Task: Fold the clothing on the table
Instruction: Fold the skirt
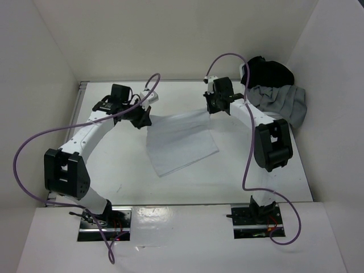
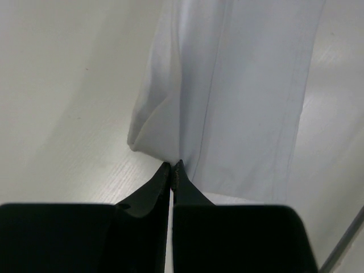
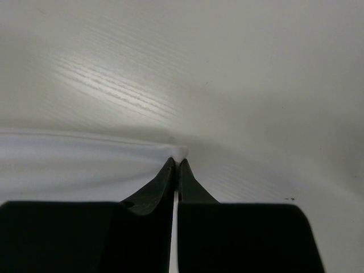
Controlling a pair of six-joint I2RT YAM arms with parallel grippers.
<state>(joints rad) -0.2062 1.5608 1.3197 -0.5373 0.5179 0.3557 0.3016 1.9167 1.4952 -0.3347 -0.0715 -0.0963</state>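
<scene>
Garments: 3 in all, i.e. 1 white clothing, 1 grey garment & 1 black garment, plus 1 desk. Robot arms: 2, the left arm & right arm, w/ 1 tool apiece, so 2 tools, the left tool & right tool. Purple cables: 2, 1 per arm, i.e. left cable & right cable.
</scene>
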